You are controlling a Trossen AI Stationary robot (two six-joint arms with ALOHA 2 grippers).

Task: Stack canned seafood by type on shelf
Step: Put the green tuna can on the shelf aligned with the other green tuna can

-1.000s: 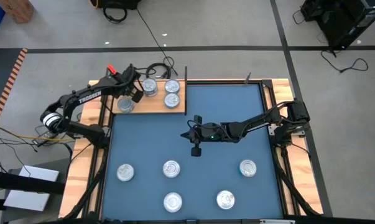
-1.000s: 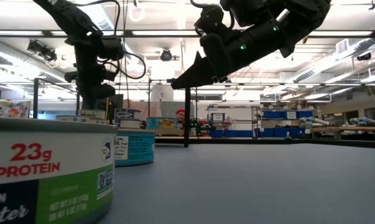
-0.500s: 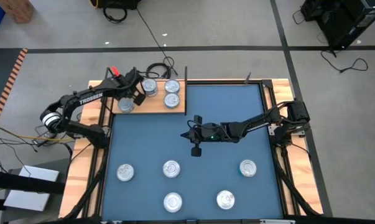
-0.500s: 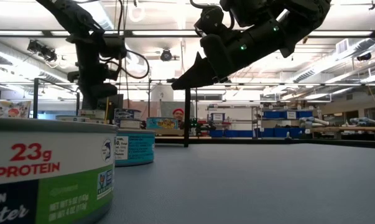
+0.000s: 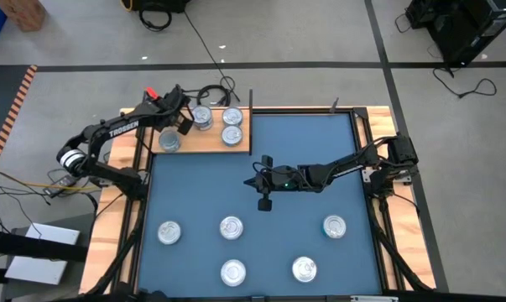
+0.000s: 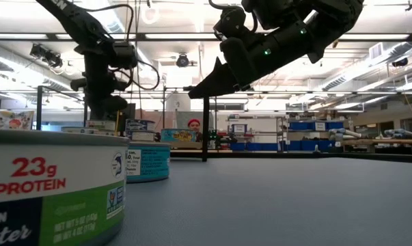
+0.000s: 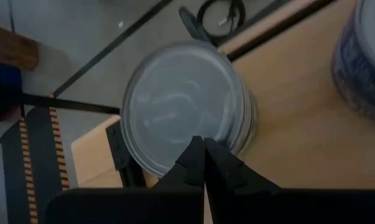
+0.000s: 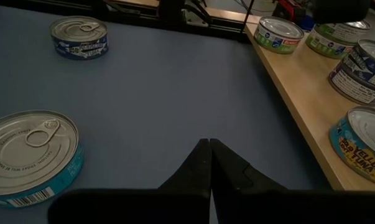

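Surface: blue table mat [image 5: 294, 151] inside a wooden frame, on a grey floor crossed by dark tape lines and loose cables.
Background: low view looks across the mat into a workshop with ceiling strip lights and shelving; a person in a red cap [image 6: 194, 124] shows far off, too small to make out more.
Shelf: light-brown wooden shelf [image 5: 204, 143] at the mat's far-left corner, with a thin black upright [image 5: 251, 99] at its corner.
Tins on shelf: four in the high view, two close together [image 5: 232, 126], one beside them [image 5: 201, 118], one [image 5: 169, 141] near the outer end.
Tins on mat: five spread over the near half [image 5: 231, 226], well apart from each other.
Hard to read: from above only shiny lids show, so types cannot be told; the nearest tin [image 6: 52, 184] in the low view is cut off by the picture's edge, with "23g PROTEIN" legible.
Left gripper: left gripper [image 5: 185, 126] hangs over the shelf between the tins, wrist bent down, fingers pressed together and empty; its wrist view shows the tips over the rim of a silver tin [image 7: 184, 106], contact unclear.
Right gripper: right gripper [image 5: 264, 204] is stretched well above the middle of the mat, fingers together, holding nothing, pointing at bare mat between the tins.
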